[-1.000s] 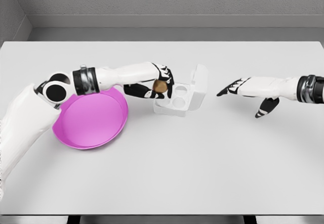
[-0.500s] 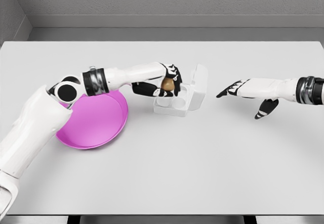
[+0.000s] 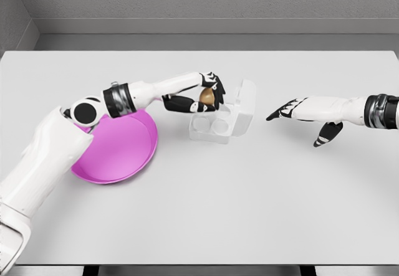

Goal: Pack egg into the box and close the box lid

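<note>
Holding the brown egg (image 3: 206, 96) in the left robot hand (image 3: 204, 95), fingers (image 3: 215, 84) curling around it, now a little higher and farther toward the far edge of the counter (image 3: 206, 201) than half a second ago, sitting over the back cells of the white box (image 3: 218, 121) rather than low against them. Left elbow also swinging in toward the pink bowl (image 3: 115, 145), covering more of its far-left rim than before. Keeping the box in the same spot near the middle of the counter, slightly toward the far edge, lid (image 3: 245, 103) standing open on its right side. Hovering the right robot hand (image 3: 299, 111) unchanged above the right part of the counter, fingers stretched out flat, thumb hanging down, gripping nothing.

Hiding much of the egg behind the dark fingers; impossible telling whether it is touching the box. Hiding the far-left rim of the bowl behind the left forearm. Cutting off the right arm at the picture's right edge. Showing no readable writing or labels anywhere.
</note>
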You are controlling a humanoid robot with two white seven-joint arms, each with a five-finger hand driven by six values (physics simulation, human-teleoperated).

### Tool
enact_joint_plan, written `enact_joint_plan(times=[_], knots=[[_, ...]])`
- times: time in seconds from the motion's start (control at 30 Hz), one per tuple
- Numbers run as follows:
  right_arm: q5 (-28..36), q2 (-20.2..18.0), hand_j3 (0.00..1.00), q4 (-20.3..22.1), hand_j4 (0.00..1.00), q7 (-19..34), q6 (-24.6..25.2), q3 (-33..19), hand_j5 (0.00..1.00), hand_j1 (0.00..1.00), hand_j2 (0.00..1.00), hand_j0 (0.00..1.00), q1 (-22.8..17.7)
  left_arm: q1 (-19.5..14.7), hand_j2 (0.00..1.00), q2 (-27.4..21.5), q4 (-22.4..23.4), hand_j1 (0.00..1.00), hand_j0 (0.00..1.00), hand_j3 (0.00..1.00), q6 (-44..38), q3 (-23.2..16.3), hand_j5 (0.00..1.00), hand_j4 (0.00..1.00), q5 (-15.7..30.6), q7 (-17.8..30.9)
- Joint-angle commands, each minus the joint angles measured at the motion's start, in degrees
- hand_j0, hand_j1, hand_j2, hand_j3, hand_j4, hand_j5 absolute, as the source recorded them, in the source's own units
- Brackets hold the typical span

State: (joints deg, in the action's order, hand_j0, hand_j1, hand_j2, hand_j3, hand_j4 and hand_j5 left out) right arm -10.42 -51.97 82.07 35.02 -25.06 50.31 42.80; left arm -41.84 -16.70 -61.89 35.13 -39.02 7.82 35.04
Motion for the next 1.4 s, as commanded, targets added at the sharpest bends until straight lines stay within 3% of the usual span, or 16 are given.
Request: enact_joint_plan(times=[0.0, 0.13, 0.53, 0.77, 1.07, 1.37], knots=[[0.23, 0.03, 1.00, 0.02, 1.00, -0.02, 0.10, 0.05, 1.00, 1.00, 1.00, 1.00, 0.00, 0.00, 0.30, 0.97, 1.68, 0.30, 0.30, 0.30, -0.13, 0.17, 0.30, 0.30, 1.58, -0.04], [0.22, 0.03, 1.00, 0.02, 1.00, -0.02, 0.10, 0.05, 1.00, 1.00, 1.00, 1.00, 0.09, 0.00, 0.29, 1.49, 1.94, 0.29, 0.29, 0.29, -0.13, 0.17, 0.29, 0.29, 1.67, -0.04], [0.23, 0.03, 1.00, 0.02, 1.00, -0.02, 0.10, 0.05, 1.00, 1.00, 1.00, 1.00, 0.00, -1.49, 0.28, 7.29, 9.06, 0.28, 0.28, 0.28, -0.13, 0.52, 0.28, 0.28, 2.11, -0.04], [0.31, 0.03, 1.00, 0.02, 1.00, -0.02, 0.10, 0.05, 1.00, 1.00, 1.00, 1.00, 0.00, -2.29, 0.28, 7.73, 10.65, 0.28, 0.28, 0.28, -0.13, 0.61, 0.28, 0.28, 2.90, -1.29], [0.22, 0.03, 1.00, -0.07, 1.00, -0.02, 0.10, 0.14, 1.00, 1.00, 1.00, 1.00, -0.09, -2.37, 0.28, 10.11, 18.73, 0.28, 0.28, 0.28, -0.13, 3.33, 0.28, 0.28, 5.71, -1.20], [0.22, 0.21, 1.00, 0.02, 1.00, -0.02, 0.19, 0.40, 1.00, 1.00, 1.00, 1.00, -0.09, -2.29, 0.29, 13.01, 21.63, 0.29, 0.29, 0.29, -0.13, 4.48, 0.29, 0.29, 5.80, -1.82]])
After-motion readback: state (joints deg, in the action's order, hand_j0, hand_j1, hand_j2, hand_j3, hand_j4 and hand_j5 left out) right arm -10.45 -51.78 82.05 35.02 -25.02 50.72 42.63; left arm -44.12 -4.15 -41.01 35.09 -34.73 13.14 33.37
